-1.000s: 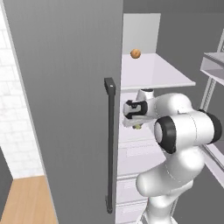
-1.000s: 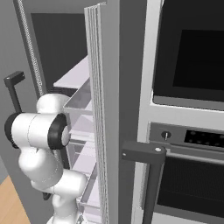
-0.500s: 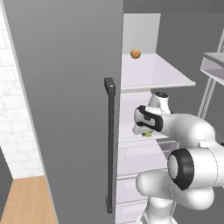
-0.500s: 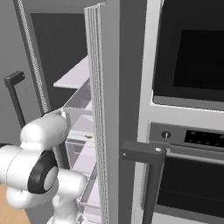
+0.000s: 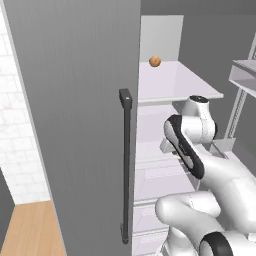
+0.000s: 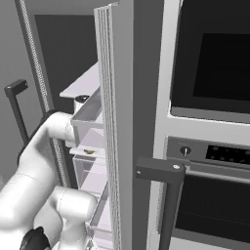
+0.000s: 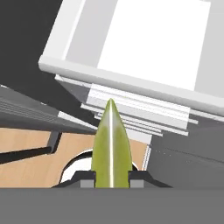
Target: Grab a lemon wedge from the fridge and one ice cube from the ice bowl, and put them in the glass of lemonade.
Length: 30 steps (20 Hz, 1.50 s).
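gripper: clenched on lemon wedge | change: arm has pulled back from fridge shelf, wedge lifted | next: carry to lemonade glass; ice pending

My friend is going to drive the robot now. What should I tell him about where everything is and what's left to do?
Gripper: jaws shut on the lemon wedge, seen from the hand camera, point sticking out past the tips.
Fridge: door open, white shelves showing; the arm is bent in front of them. A round orange fruit sits on the top shelf; leave it.
Done: wedge picked.
Left: carry the wedge to the glass of lemonade and drop it in, then fetch one ice cube from the ice bowl and add it too.
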{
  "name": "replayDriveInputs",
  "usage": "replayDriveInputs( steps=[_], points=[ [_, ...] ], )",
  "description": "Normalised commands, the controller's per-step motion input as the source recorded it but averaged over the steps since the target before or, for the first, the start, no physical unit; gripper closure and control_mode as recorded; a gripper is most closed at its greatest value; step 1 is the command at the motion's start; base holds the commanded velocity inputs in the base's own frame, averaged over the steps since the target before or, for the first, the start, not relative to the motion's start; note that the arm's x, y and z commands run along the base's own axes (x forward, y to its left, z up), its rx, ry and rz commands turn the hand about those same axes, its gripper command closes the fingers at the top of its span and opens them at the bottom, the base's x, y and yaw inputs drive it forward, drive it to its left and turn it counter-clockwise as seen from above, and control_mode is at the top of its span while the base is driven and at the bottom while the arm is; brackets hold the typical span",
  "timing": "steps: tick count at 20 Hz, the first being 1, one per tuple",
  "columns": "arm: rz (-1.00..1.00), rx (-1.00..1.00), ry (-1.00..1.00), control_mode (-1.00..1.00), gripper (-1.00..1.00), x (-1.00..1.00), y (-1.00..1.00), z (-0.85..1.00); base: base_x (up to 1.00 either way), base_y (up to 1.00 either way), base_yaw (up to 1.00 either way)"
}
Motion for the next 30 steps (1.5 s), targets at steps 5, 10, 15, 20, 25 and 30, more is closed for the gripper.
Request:
replayDriveInputs(
  steps=[5,10,15,20,25,30],
  points=[
    [0.0,0.0,-0.04,-1.0,1.0,-1.0,0.0,1.0,0.0,0.0,0.0],
    [-0.03,0.0,-0.05,-1.0,1.0,-0.99,0.13,0.89,0.0,0.0,0.0],
    [-0.06,0.01,-0.07,-1.0,1.0,-0.98,0.04,0.22,0.0,0.0,0.0],
    [-0.02,0.0,-0.02,-1.0,1.0,-0.32,0.03,0.0,0.0,0.0,0.0],
    [0.0,0.0,0.0,-1.0,1.0,0.0,0.0,0.0,0.0,0.0,0.0],
    [0.0,0.0,0.0,1.0,1.0,-0.19,0.0,0.0,-0.19,0.0,0.0]
  ],
)
